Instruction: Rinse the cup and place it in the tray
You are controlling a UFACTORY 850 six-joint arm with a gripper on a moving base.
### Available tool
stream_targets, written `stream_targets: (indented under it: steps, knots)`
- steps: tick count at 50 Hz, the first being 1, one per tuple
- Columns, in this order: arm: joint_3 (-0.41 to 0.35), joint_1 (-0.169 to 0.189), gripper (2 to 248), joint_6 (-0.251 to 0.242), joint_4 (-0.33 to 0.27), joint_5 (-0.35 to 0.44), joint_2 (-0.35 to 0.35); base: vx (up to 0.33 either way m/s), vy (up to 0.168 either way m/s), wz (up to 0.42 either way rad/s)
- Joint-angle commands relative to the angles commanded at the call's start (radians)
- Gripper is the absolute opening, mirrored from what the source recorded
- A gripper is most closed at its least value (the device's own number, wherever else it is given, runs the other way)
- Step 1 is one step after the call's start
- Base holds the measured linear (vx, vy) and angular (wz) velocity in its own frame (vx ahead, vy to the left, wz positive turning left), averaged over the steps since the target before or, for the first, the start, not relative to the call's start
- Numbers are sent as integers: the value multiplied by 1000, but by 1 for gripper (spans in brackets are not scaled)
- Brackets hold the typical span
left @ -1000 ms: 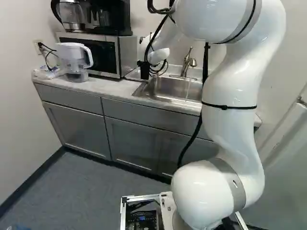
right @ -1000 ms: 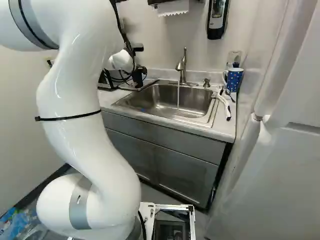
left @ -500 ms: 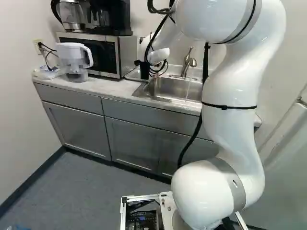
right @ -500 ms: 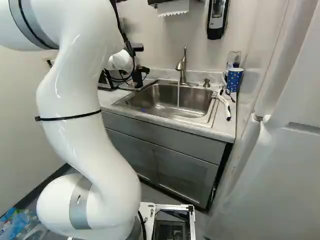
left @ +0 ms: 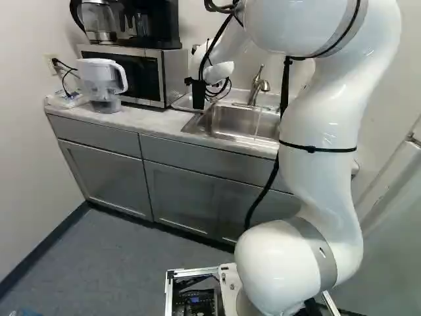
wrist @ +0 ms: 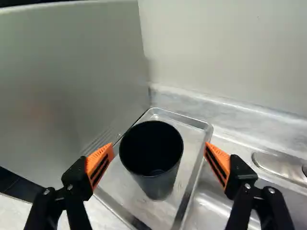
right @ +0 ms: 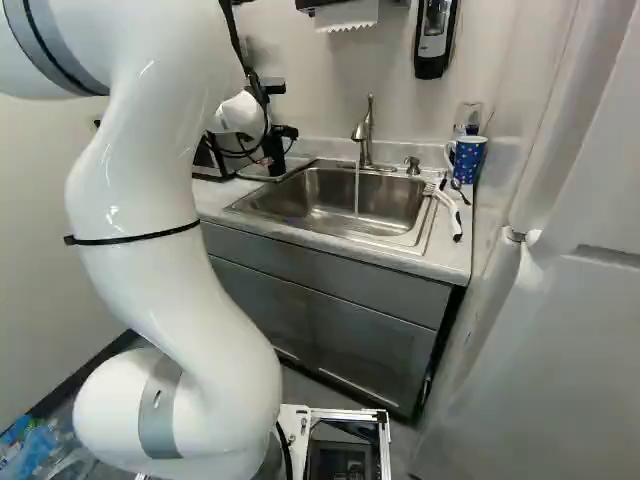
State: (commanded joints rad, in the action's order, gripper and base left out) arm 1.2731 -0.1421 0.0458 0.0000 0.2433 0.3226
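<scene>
Black cylindrical cup (wrist: 153,158), upright on silver metal tray (wrist: 191,139), seemed light, stiff, slick, best gripped mid-wall; fingers (wrist: 221,158) stood wide.

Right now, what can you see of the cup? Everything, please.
The cup is black, round, smooth, perhaps plastic, tapering to its base, with no handle in sight. It stands upright in the tray, open mouth up; I can't tell whether it holds water. The open end effector straddles it, apparently without contact.
</scene>
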Motion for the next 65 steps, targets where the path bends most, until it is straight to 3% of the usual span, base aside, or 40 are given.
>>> stream_targets:
  steps: [39,65]
  knots:
    - [31,2,247,0,0,0,-46,0,0,0]
    - [-19,58,247,0,0,0,-139,0,0,0]
